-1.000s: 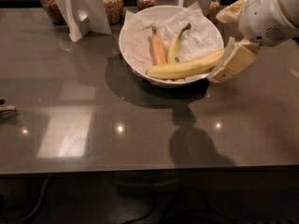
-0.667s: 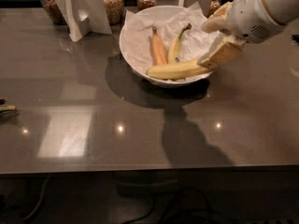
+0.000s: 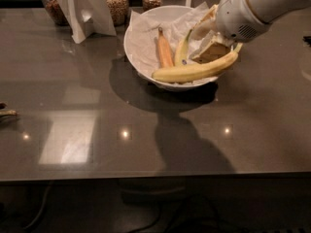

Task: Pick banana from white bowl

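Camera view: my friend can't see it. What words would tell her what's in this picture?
A robot's gripper is at the right end of a long banana lying across the front of a white bowl on a grey table. Two shorter bananas lie in the bowl behind it.

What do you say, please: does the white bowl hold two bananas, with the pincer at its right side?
No, the camera view shows three: the long pale banana, an orange-tinted banana and a yellow-green banana in the white bowl, with the pincer at its right side.
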You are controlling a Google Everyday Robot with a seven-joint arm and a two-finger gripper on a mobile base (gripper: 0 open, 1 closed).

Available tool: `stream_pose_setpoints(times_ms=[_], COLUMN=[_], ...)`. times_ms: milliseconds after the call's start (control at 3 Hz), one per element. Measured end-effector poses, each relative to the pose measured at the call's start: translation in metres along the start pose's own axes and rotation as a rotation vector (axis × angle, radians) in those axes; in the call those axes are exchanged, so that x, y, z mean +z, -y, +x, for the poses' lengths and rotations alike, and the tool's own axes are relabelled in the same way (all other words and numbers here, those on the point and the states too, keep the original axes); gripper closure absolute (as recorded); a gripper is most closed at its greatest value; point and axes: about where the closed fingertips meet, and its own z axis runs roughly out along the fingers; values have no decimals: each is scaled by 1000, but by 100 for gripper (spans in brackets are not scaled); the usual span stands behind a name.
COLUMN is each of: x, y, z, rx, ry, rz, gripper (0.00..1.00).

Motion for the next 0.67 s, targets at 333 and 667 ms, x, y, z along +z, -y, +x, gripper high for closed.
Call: stream_pose_setpoints(times_ms=[333,667], x=[13,26], y=[2,4], z=[-5,-5], rx=[-14,-19], ry=[0,-4], rz=[-16,-32], gripper=[48,45])
